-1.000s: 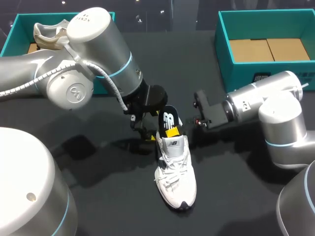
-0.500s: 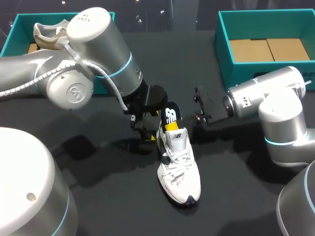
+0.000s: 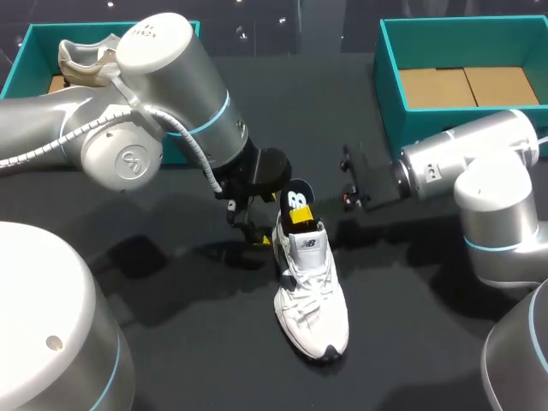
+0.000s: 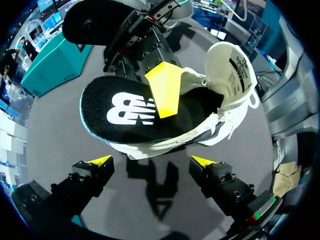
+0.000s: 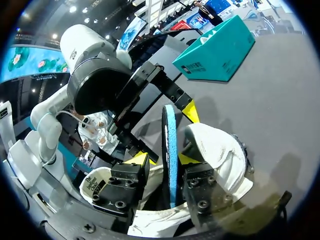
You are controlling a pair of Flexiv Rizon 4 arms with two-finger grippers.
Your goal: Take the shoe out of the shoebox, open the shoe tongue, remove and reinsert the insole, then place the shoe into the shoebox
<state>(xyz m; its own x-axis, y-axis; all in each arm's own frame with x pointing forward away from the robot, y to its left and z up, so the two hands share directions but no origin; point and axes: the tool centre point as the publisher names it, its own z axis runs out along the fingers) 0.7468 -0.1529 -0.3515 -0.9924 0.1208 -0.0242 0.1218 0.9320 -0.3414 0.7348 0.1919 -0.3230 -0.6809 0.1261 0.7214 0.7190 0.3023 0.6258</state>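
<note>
My right gripper (image 5: 161, 159) is clamped on the black foam insole (image 4: 120, 110) with white lettering and a blue edge. One yellow tip sits on each face, holding it on edge and partly out of the heel. Below it the white lace-up mesh trainer (image 3: 310, 291) lies on the dark table (image 3: 197, 342), its tongue tipped forward. My left gripper (image 4: 150, 162) stands spread wide just behind the heel, touching nothing.

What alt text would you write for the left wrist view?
The right claw pinches a black insole, partly pulled out of a white sneaker on the dark table. The left claw hangs open near it, empty.
</note>
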